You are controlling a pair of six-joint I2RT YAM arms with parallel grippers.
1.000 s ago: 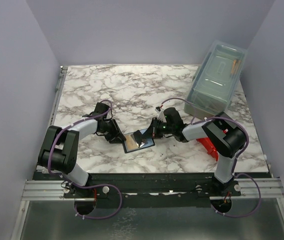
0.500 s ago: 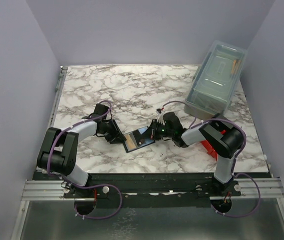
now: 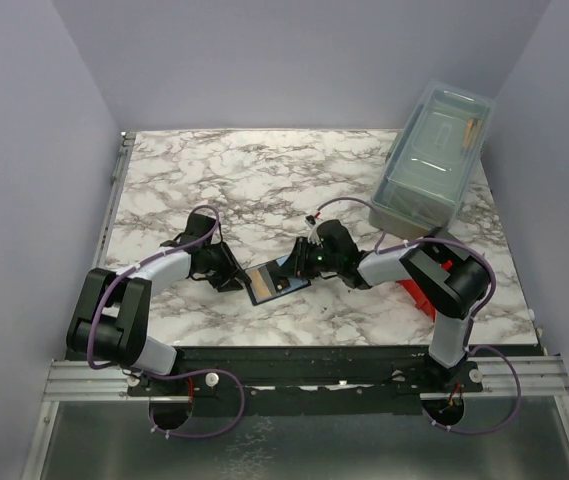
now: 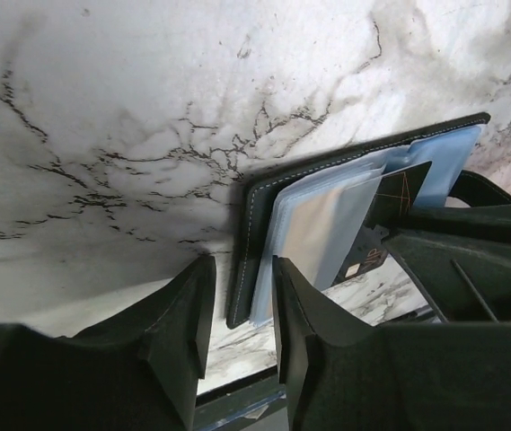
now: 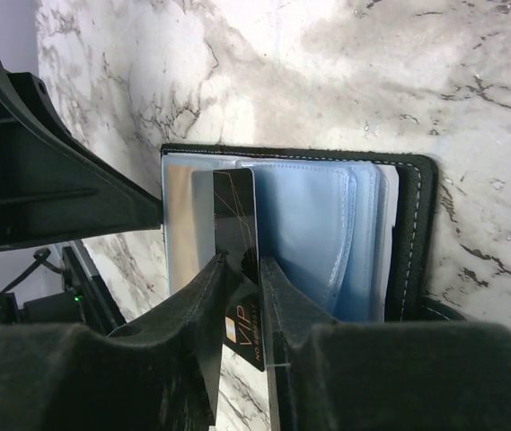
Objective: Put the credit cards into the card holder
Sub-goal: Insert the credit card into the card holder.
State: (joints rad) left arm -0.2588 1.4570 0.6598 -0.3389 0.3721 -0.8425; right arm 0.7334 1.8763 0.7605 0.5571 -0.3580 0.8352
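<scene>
Dark, gold-lined credit card (image 5: 235, 215) let go between the slightly parted fingers of the opening right hand (image 5: 242, 262), leading edge over the pale blue sleeves of the card holder (image 5: 309, 224). Holder open and flat on the marble worktop (image 4: 102, 108), near its front middle, between the two arms. Left hand (image 4: 242, 262) astride the holder's black corner, fingers nearly together; clamped or merely straddling, cannot tell.

Most likely to go wrong at the sleeve mouth: floppy, overlapping plastic, so easy to slide the card on top of a pocket or between two leaves rather than inside one. Could also buckle a sleeve, or push the whole holder across the smooth marble, if pressed in at a tilt, especially with a loose left grip. Risks flicking the card back out on release if only part-seated.
</scene>
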